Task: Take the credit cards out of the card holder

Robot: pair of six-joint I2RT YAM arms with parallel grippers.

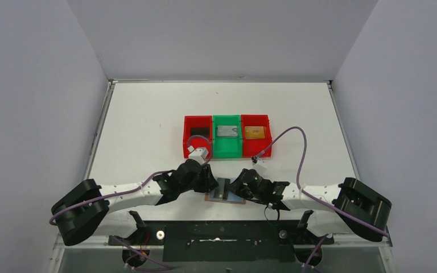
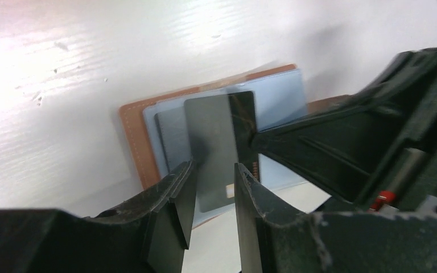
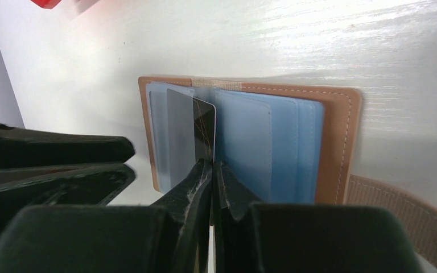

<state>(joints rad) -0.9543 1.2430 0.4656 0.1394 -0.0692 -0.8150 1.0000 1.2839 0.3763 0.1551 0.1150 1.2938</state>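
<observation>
Top view: three cards [image 1: 226,131] already lie in bins [image 1: 226,150] beyond the open holder [image 1: 226,197] on the desk [image 1: 148,125].
Left wrist: the left hand [image 2: 213,187] is released, straddling one dark card [image 2: 213,142] left in the holder.
Right wrist: the right hand [image 3: 209,169] is clenched on that card's edge.

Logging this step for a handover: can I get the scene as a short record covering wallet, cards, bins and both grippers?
wallet: open flat on the table, between the grippers
black card: near the fold, partly tucked in a pocket
right gripper: shut on the black card's edge
left gripper: open, at the wallet's left side
bins: red, green, red, side by side beyond the wallet
binned cards: one per bin, black, silver, gold
</observation>
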